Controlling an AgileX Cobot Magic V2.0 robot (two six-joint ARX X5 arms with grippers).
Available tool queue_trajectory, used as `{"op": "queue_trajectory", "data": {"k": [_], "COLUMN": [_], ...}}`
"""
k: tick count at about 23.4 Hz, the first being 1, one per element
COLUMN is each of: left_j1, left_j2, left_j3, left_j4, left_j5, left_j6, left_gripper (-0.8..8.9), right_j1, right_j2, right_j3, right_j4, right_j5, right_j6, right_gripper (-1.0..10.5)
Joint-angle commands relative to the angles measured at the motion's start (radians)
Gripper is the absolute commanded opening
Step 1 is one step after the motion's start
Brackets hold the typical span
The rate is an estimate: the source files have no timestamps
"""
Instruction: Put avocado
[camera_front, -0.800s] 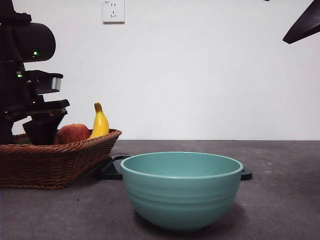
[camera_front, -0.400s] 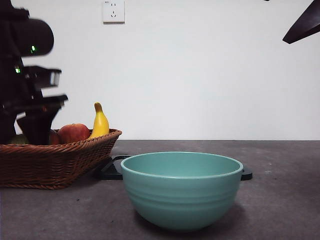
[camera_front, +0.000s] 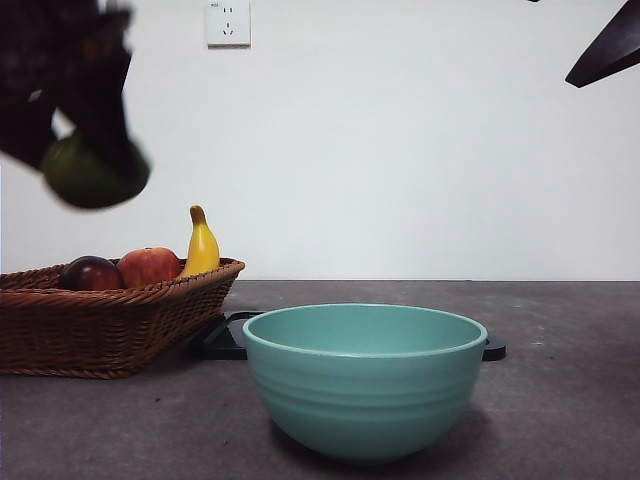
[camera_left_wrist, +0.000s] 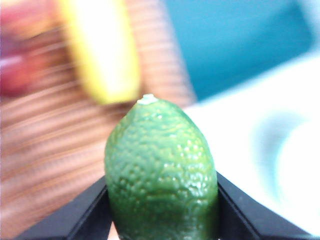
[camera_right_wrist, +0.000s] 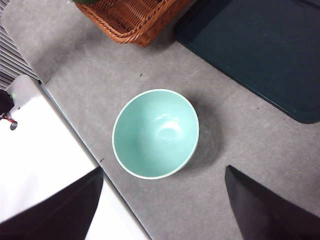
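Lifting done | left gripper (camera_left_wrist: 162, 220) grasping avocado (camera_front: 92, 172), now raised clear of basket (camera_front: 120, 325) | you carry it right to bowl (camera_front: 364, 380) | right gripper (camera_right_wrist: 162, 200) spread, idle

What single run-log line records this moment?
left gripper: shut on dull green oval avocado, above brown wicker basket | right gripper: open, waiting to the right of teal ceramic bowl
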Motion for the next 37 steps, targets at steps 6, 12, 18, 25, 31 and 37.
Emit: {"op": "queue_trajectory", "data": {"k": [6,12,18,25,31,37], "left_j1": [-0.225,-0.398,-0.499,-0.539,-0.557,-0.562], "left_j2": [-0.009,0.118,0.32,0.447,0.464,0.463], "left_j3": [0.02,0.02,0.02,0.02,0.021,0.021], "left_j4": [0.066,0.179,0.285,0.306,0.311,0.306], "left_j5": [0.03,0.025,0.01,-0.066,-0.066,-0.066], "left_j6": [-0.074,-0.105,-0.118,-0.103,-0.094,-0.096], "left_gripper": [2.12,2.12,2.12,2.13,2.79,3.15], "right_j1": [0.006,0.006,0.006,0.006,0.006,0.006], "right_j2": [0.008,0.008,0.008,0.008,0.008,0.008], "right_j3": [0.018,0.018,0.018,0.018,0.018,0.018], "right_j4": [0.003,0.003,0.003,0.004,0.006,0.006], "right_j5": [0.016,0.016,0.016,0.016,0.016,0.016], "right_j6": [0.008,0.01,0.01,0.01,0.01,0.01], "right_gripper": [3.9,3.9,3.9,3.9,3.9,3.9]}}
